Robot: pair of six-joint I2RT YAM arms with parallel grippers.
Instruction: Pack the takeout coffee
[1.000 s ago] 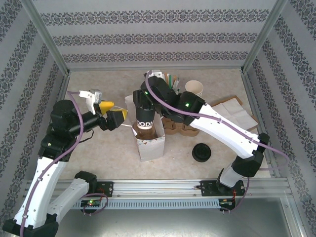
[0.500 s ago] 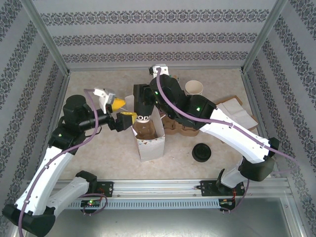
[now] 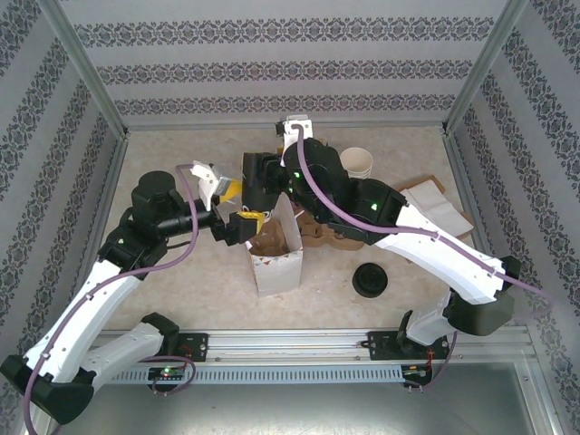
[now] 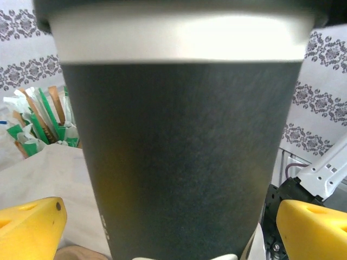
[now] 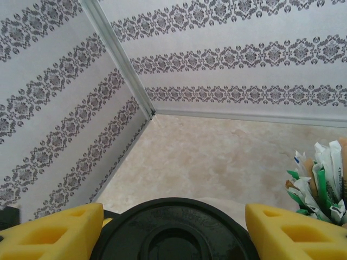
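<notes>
Above the open mouth of the white paper bag (image 3: 276, 267), carrying the takeout coffee (image 4: 184, 141) upright, just lifted out of it. Grasped from the side by the right gripper (image 5: 173, 230), with yellow fingers (image 5: 54, 233) pressed in on either side beneath the black lid (image 5: 173, 244). Flanked lower down by the left gripper (image 4: 172, 227), spread wide, apart from the dark cup wall on both sides, holding nothing.

Seemingly midway through a handover: raised out of the bag, the left gripper's grasp left to do. Next, by the look of it: close the left gripper on the cup, keep level, release the right gripper only once the left holds it.

Farther right on the table (image 3: 208, 290), a loose black lid (image 3: 370, 279) near the brown carrier (image 3: 322, 237).
</notes>
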